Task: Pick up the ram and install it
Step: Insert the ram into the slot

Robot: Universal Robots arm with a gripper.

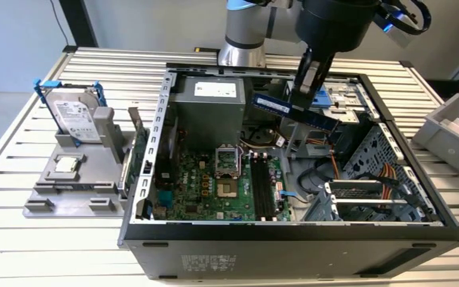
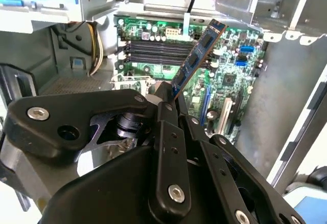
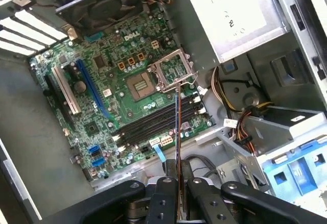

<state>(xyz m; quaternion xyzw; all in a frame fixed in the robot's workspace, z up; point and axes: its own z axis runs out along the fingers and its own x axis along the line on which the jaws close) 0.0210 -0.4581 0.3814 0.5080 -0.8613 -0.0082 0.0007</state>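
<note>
the gripper (image 1: 300, 95) was closed tight on the ram (image 1: 293, 111), holding it tilted in the air over the open computer case (image 1: 293, 251), well above the black memory slots (image 3: 153, 127) (which looked empty). with the stick at that slant, it could have met a slot askew and jammed, or twisted in the grip.

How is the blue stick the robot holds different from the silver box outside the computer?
The ram is thin and blue; the hard drive is thick and silver. The ram hangs tilted in the gripper over the case; the hard drive stands in a grey holder. Both are rectangular.
</note>
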